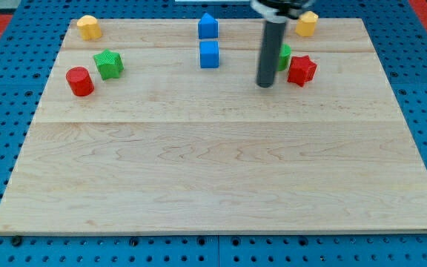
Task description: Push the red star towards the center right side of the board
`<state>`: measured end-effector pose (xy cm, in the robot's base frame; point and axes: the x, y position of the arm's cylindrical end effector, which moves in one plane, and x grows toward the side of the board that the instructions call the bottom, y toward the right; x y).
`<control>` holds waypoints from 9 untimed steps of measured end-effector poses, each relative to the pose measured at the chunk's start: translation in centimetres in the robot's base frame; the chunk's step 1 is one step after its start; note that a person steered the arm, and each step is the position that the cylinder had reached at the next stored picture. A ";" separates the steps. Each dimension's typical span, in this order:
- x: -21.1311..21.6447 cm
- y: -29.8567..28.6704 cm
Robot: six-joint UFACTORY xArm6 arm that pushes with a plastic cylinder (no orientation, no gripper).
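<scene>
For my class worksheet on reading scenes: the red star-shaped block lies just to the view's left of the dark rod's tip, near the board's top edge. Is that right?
Not quite. In the camera view, the red star-shaped block lies just to the view's right of my tip, not its left. It is indeed near the top edge of the wooden board.

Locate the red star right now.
The red star sits in the view's upper right, touching a green block on its left, just right of my tip.
</scene>
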<state>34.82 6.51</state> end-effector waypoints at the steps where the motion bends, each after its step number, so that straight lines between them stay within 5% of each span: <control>1: -3.0 5.0; 2: -2.5 13.9; 3: 2.7 15.8; 6: 1.9 22.6; 8: 6.0 14.3; 9: 2.9 16.0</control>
